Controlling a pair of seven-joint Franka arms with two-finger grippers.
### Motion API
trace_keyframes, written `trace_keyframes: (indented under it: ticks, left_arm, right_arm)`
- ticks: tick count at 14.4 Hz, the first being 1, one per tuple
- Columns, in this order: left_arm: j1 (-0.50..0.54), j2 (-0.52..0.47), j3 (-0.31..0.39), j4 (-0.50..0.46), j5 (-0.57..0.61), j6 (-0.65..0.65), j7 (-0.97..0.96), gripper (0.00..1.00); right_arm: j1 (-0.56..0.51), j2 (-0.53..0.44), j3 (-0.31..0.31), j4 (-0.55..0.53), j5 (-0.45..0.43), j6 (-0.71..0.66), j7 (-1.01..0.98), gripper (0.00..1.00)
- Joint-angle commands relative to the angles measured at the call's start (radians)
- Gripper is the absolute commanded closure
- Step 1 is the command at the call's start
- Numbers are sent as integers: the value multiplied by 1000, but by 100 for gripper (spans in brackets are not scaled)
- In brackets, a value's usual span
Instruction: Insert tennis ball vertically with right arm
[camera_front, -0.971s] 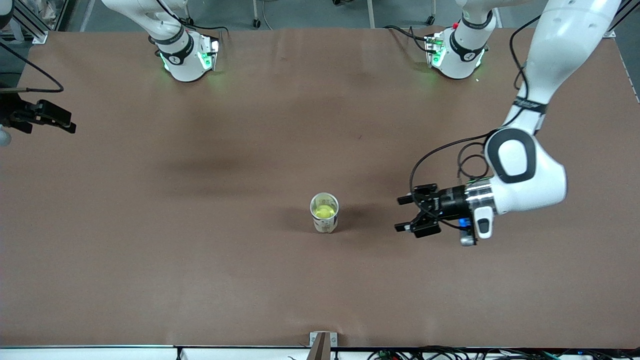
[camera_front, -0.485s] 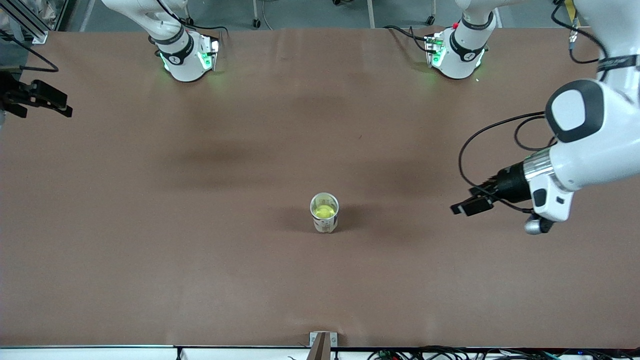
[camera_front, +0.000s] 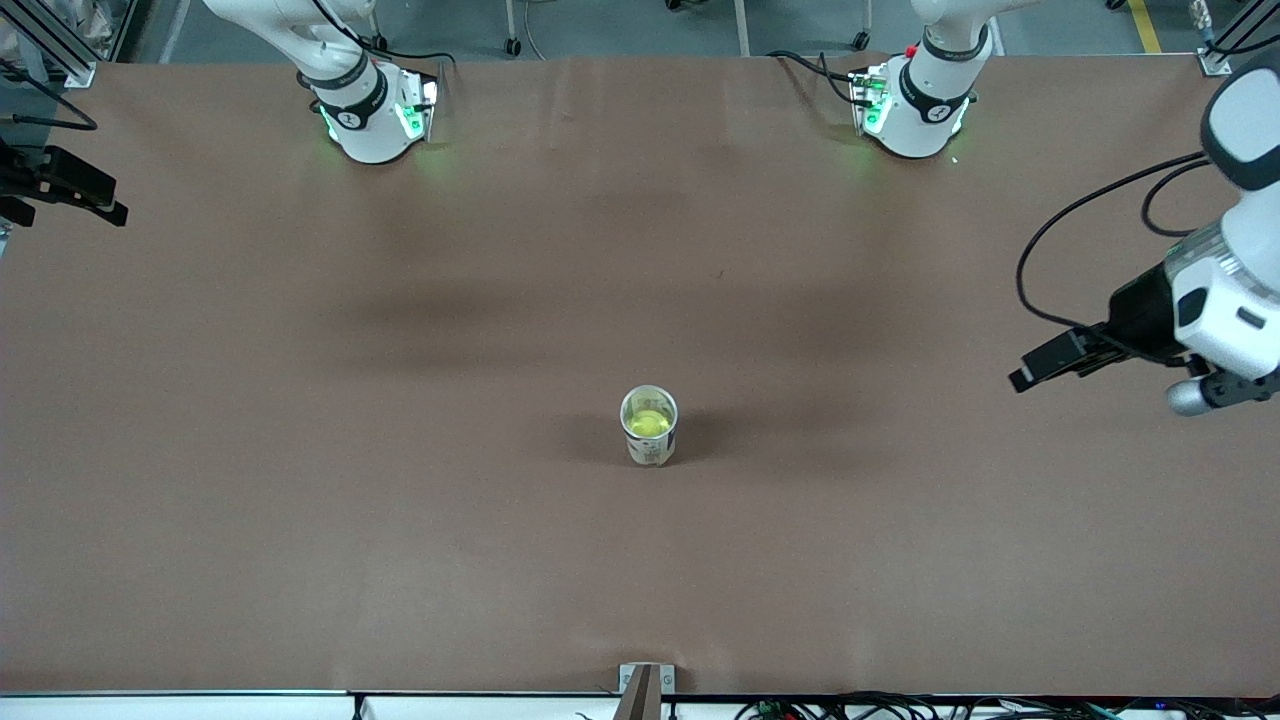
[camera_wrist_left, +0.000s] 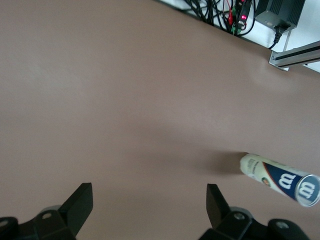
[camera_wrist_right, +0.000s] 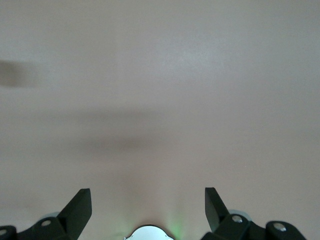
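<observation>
– Ball position first: where does it sit?

– The tennis ball (camera_front: 648, 424) is inside the can (camera_front: 650, 445), which stands upright just toward six o'clock of the middle of the counter (camera_front: 400, 520). I judge the insertion done; what is left is getting clear.

– Start at nine o'clock, then.

– The right gripper (camera_front: 70, 192) hangs over the counter's edge near ten o'clock, well apart from the can. Its jaws are spread wide and empty, and its wrist view shows bare surface and a rounded white robot part between them.

– And at three o'clock?

– The left gripper (camera_front: 1040, 368) hovers there, pointing almost straight down, well away from the can. Its jaws are wide too, holding nothing; the can appears small at the edge of its wrist view.

– How to finish well?

– Any further travel should go up and outward. A tall, narrow can tips easily, so neither arm should sweep low across the middle.
</observation>
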Motion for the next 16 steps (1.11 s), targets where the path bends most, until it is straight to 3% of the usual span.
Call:
trace_keyframes:
  ticks: [1, 7, 16]
  left_arm:
    - [27, -85, 2, -39, 48, -8, 54, 0]
    - [60, -149, 8, -25, 92, -42, 39, 0]
    - [57, -139, -1, 16, 131, -46, 74, 0]
  right_arm:
    - [-13, -10, 18, 4, 15, -8, 13, 0]
    - [-15, -11, 16, 5, 43, -8, 10, 0]
    - [-15, -11, 16, 7, 29, -10, -1, 0]
